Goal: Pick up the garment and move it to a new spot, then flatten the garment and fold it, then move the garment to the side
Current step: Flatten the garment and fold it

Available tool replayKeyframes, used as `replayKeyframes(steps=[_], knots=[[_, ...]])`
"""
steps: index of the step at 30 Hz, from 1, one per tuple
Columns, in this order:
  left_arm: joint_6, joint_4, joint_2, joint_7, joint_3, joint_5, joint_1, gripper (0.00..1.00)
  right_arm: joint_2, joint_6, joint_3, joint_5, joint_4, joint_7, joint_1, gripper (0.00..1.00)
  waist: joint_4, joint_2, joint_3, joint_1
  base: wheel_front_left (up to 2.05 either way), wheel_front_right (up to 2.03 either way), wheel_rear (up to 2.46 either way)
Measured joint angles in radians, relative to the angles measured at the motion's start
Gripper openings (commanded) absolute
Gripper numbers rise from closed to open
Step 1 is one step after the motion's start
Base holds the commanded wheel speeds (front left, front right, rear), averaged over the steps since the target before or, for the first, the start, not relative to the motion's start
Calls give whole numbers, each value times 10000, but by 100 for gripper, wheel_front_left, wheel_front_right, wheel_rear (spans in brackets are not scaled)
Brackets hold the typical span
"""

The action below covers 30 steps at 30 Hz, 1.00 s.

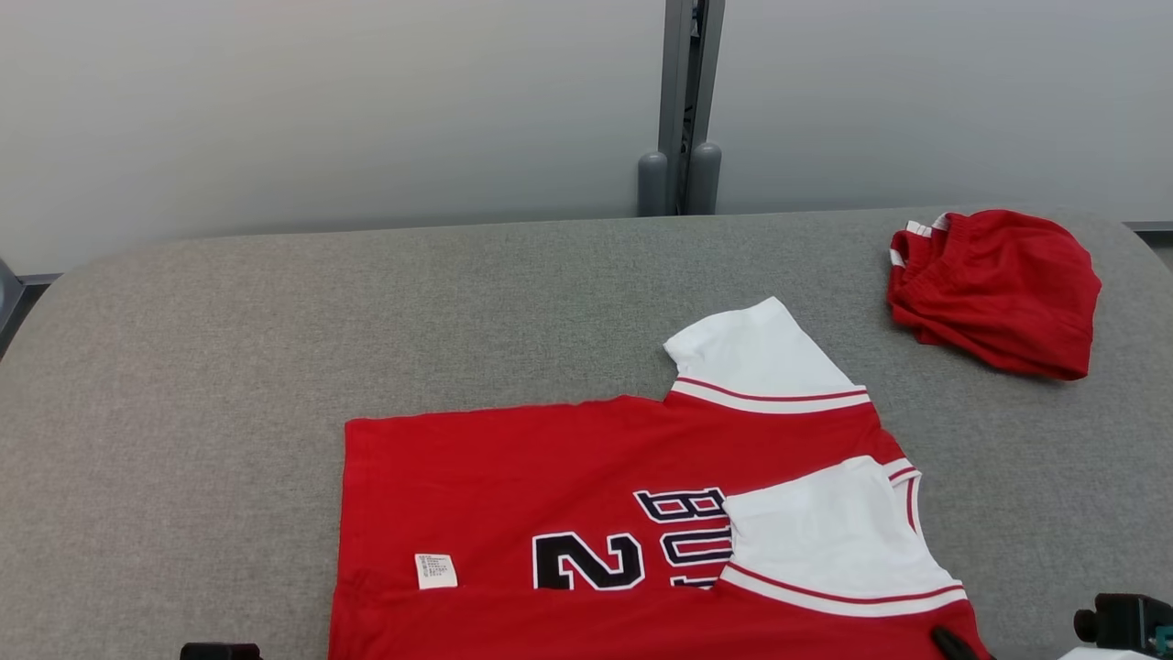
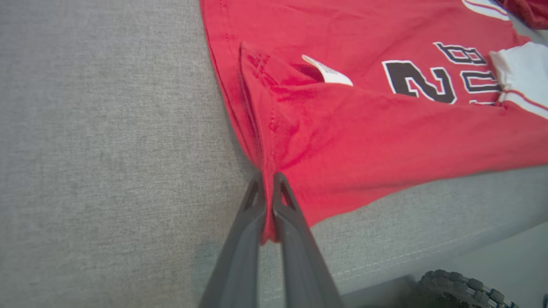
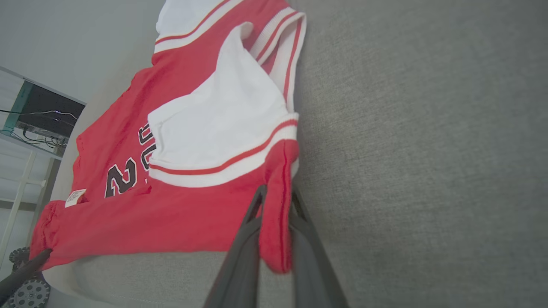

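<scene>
1. Red jersey [image 1: 513, 495] with white sleeves lies spread on the grey cloth-covered bench [image 1: 229, 348], close to its front edge. The hem is toward the robot's left and the collar end toward its right.
2. Left jaws: closed on the near hem corner. Cloth is pinched between the dark fingers [image 2: 239, 244] and drawn up into a raised ridge.
3. Right jaws: closed on the near corner at the shoulder end. A red fold is clamped between the fingers [image 3: 239, 252], just beside the near sleeve [image 1: 825, 532].
4. Step in hand, as judged: folding. The body lies mostly flat and the near sleeve is laid inward over the chest. The far sleeve [image 1: 761, 353] sticks out, not yet folded.
5. Next move, as judged: both jaws should open and let go of the near edge, leaving it lying where it is. The two corners need to travel level, so the fold line runs straight and the tucked sleeve does not slip out.
6. Writing: a black numeral "2" [image 1: 588, 561] outlined in white. Beside it are the letters "BU" [image 1: 683, 506], with the rest covered by the sleeve. The print on the white care label [image 1: 435, 570] is too small to read.
7. A second red garment [image 1: 994, 289] lies bundled at the far right of the bench, well apart.
</scene>
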<state>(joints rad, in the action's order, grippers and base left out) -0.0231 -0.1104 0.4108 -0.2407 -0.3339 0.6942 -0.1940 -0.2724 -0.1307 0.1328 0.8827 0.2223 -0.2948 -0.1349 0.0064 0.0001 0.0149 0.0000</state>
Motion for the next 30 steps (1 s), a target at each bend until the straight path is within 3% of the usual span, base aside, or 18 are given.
replayKeyframes(steps=[5, 6, 7, 9, 10, 11, 12, 13, 14, 15, 30], knots=[[-90, 161, 19, -157, -15, 100, -41, 0, 428, 2, -585, -420, -543, -754, -278, 0, 20, 0, 69, 0, 0, 0, 0], [-94, 163, 19, -165, -23, 107, -43, 0, 508, 2, -671, -520, -627, -867, -331, 8, 24, 0, 79, 0, 0, 0, 0], [-105, 167, 15, -203, -31, 113, -43, 0, 598, 2, -775, -621, -734, -966, -386, 8, 29, 0, 88, 0, 0, 0, 0], [-109, 167, 13, -230, -42, 123, -44, 0, 688, 2, -882, -727, -809, -1064, -398, 41, 34, 0, 93, 0, 0, 0, 0], [-121, 169, 8, -234, -54, 127, -44, 0, 763, 2, -959, -817, -894, -1152, -401, 49, 40, 0, 98, 0, 0, 0, 0], [-121, 171, 4, -244, -58, 142, -44, 0, 828, 2, -1032, -895, -997, -1246, -417, 79, 47, 0, 103, 0, 0, 0, 0], [-123, 171, 0, -244, -58, 146, -44, 0, 901, 2, -1099, -965, -1099, -1321, -447, 100, 53, -1, 108, 0, 0, 0, 0], [-132, 173, -2, -244, -56, 153, -44, 16, 968, 2, -1181, -1057, -1162, -1402, -468, 100, 58, 0, 117, 0, 0, 0, 0], [-138, 174, -2, -247, -56, 180, -43, 48, 1032, 2, -1248, -1149, -1225, -1486, -511, 100, 61, -1, 124, 0, 0, 0, 0], [-167, 174, -2, -274, -59, 186, -43, 100, 1095, 2, -1296, -1223, -1285, -1572, -553, 100, 63, 0, 129, 0, 0, 0, 0], [-654, 1055, 384, -359, 138, -25, -42, 100, 1490, 2, -2545, -2027, -2520, -2188, -763, 100, 65, 0, 202, 0, 0, 0, 0]])
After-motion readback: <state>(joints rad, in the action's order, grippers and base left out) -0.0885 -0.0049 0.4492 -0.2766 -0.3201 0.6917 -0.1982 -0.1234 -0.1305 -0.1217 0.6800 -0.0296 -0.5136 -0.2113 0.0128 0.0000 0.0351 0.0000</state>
